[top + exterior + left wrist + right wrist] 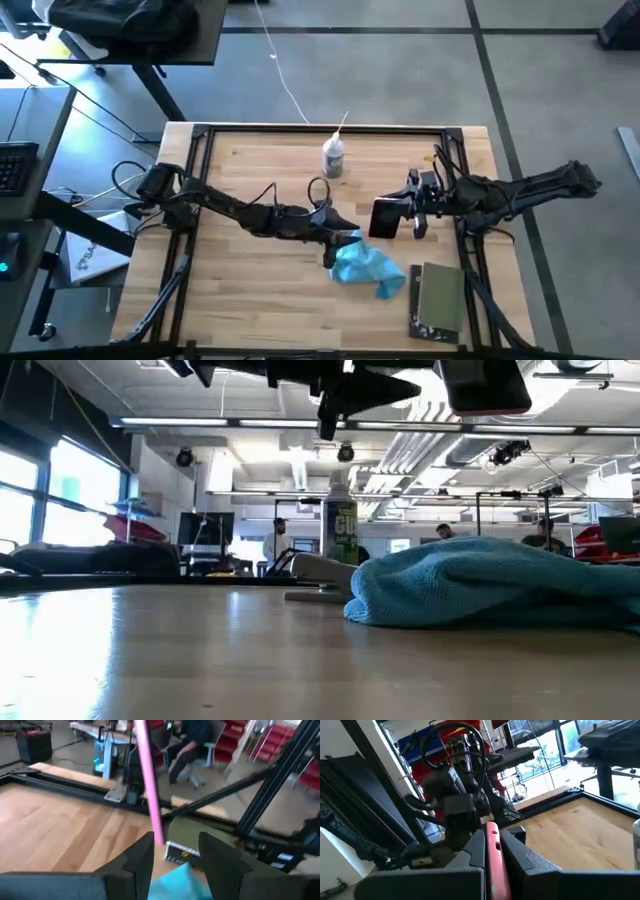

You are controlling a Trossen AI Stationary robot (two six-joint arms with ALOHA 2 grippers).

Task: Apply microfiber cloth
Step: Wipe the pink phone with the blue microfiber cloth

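- My left end effector point(338, 243) hovers well above the middle of the surface point(250, 300), its fingers apart with nothing between them, right above the near edge of the microfiber cloth point(368, 268).
- The cloth lies crumpled on the wood, turquoise and floppy, under and beyond those open fingers (in the left wrist view only a blue corner of it shows).
- My right end effector point(412, 215) hangs near the centre, clamped on a flat dark-backed, pink-edged thing point(386, 217), held clear of the wood.
- Risk, as I judge it: closing on a loose fold could lift only a corner, so the cloth trails or slips free.
- The two arms sit close; a careless swing could knock them together.
- A small bottle point(334, 157) stands behind the cloth, well apart.
- An olive-green book point(439, 298) lies just beside the cloth, towards the right front corner, and could catch a dragged fold.
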